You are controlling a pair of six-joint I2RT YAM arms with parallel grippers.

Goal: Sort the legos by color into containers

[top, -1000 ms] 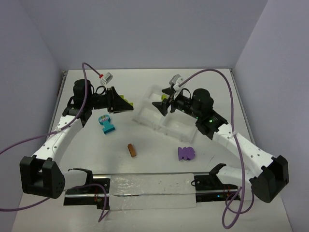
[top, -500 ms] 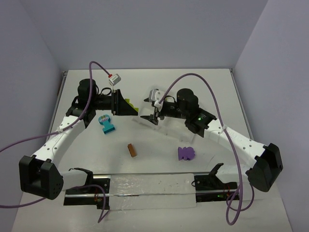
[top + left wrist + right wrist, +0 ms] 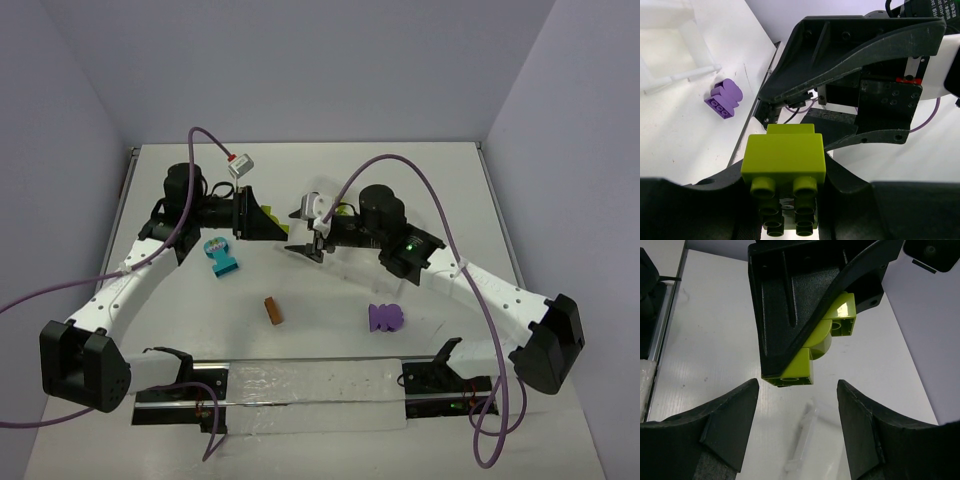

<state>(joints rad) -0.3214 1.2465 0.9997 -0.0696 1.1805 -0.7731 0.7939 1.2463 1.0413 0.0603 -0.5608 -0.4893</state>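
My left gripper point(image 3: 274, 224) is shut on a lime green lego point(image 3: 271, 215), held off the table; up close the brick point(image 3: 785, 160) fills the space between its fingers. My right gripper point(image 3: 309, 247) stands open facing it, tips just short of the lego point(image 3: 805, 371), nothing between them. A teal lego point(image 3: 218, 257), an orange-brown lego point(image 3: 273, 311) and a purple lego point(image 3: 385, 318) lie on the table. The white tray of containers point(image 3: 352, 268) sits under the right arm, largely hidden.
A long clear strip with black brackets point(image 3: 315, 392) lies along the near edge between the arm bases. Purple cables loop over both arms. Grey walls close off the table at the back and sides. The tray's translucent wall point(image 3: 802, 442) lies well below my right gripper.
The right arm has swung left from over the tray until its gripper faces the left one. The left gripper has shifted slightly right with the lime green lego.
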